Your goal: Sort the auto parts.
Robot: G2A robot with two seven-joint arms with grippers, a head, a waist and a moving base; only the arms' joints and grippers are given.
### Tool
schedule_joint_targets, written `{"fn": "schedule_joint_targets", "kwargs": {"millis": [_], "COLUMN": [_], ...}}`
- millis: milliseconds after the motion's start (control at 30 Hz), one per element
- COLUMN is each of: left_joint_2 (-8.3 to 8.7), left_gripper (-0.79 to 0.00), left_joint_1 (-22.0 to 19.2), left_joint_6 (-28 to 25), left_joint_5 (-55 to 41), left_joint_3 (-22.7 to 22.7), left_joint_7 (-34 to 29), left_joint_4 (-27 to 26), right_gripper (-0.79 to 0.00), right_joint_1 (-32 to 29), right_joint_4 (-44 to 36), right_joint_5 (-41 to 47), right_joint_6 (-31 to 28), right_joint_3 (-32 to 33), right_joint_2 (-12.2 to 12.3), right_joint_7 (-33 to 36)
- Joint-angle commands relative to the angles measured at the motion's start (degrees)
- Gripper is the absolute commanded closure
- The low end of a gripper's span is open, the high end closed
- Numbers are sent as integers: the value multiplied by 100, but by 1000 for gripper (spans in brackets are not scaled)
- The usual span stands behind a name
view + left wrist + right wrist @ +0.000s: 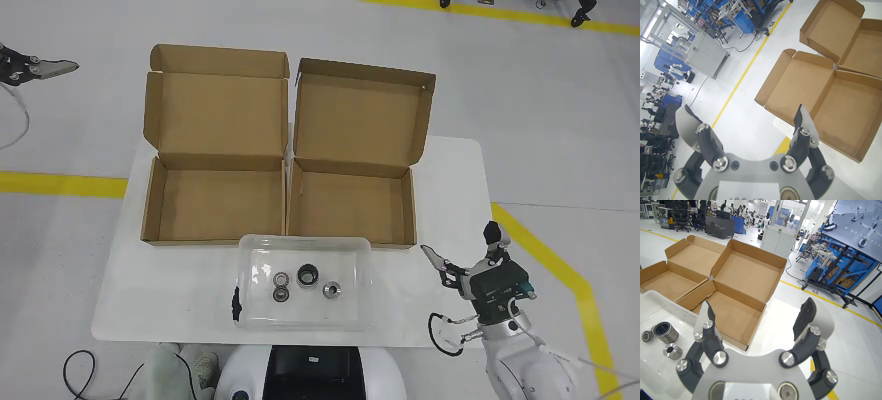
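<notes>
A clear plastic tray (262,312) at the table's front edge holds several metal auto parts: a cylindrical bearing (308,271), a steel bushing (331,290) and small bearing rings (281,293). In the right wrist view the same bearing (665,331), bushing (672,351) and a ring (647,336) lie in the tray (651,306). My right gripper (458,240) (757,306) hovers open and empty to the right of the tray, over the table's front right corner. My left gripper (45,68) (743,113) is open and empty, off the table over the floor at the far left.
Two open, empty cardboard boxes stand side by side behind the tray, the left box (212,205) (844,113) and the right box (350,208) (730,313), lids folded back. A small black object (236,303) sits at the tray's left edge. The white table (450,180) has bare room on its right side.
</notes>
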Motion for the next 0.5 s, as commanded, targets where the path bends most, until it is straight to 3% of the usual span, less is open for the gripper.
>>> {"fn": "schedule_joint_targets", "kwargs": {"millis": [0, 467], "left_joint_2": [0, 0], "left_gripper": [-784, -785], "left_joint_1": [0, 0], "left_joint_6": [0, 0], "left_joint_5": [0, 0], "left_joint_3": [0, 0], "left_joint_7": [0, 0], "left_joint_4": [0, 0], "right_gripper": [-784, -785], "right_joint_1": [0, 354], "right_joint_4": [0, 91], "right_joint_5": [0, -347], "right_joint_6": [0, -216], "right_joint_3": [0, -326], "right_joint_2": [0, 41], "right_joint_7": [0, 372]}}
